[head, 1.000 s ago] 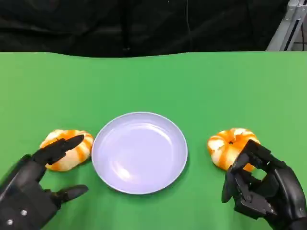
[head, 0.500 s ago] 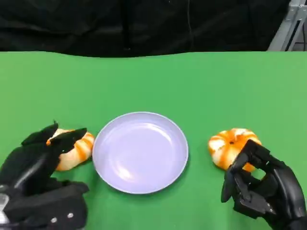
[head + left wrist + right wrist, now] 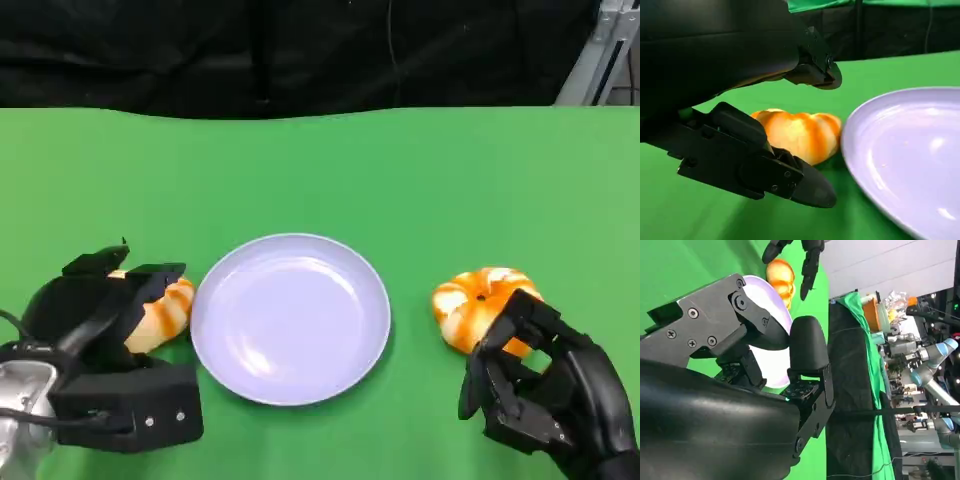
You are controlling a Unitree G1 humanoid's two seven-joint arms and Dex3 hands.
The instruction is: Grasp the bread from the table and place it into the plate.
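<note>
Table: a flat surface covered in green cloth (image 3: 320,170), with a black curtain (image 3: 300,50) behind its far edge.
Plate: a round, shallow, pale lavender plate (image 3: 290,318) lies in the middle of the near part of the table; it holds nothing. In the left wrist view its rim (image 3: 855,150) sits just beside the left bread.
Left bread: an orange-and-white glazed, ridged bread roll (image 3: 160,312) rests on the cloth just left of the plate, partly hidden by the left hand; its full side shows in the left wrist view (image 3: 800,135).
Right bread: a second orange-and-white ridged roll (image 3: 482,300) lies on the cloth to the right of the plate, well apart from its rim.
Left hand: the black many-fingered hand (image 3: 100,320) arches over the left bread, fingers spread above and below it; whether they touch it cannot be told, and nothing is gripped.
Right hand: the black hand (image 3: 535,385) sits just in front of the right bread, fingers curled inward around nothing.
</note>
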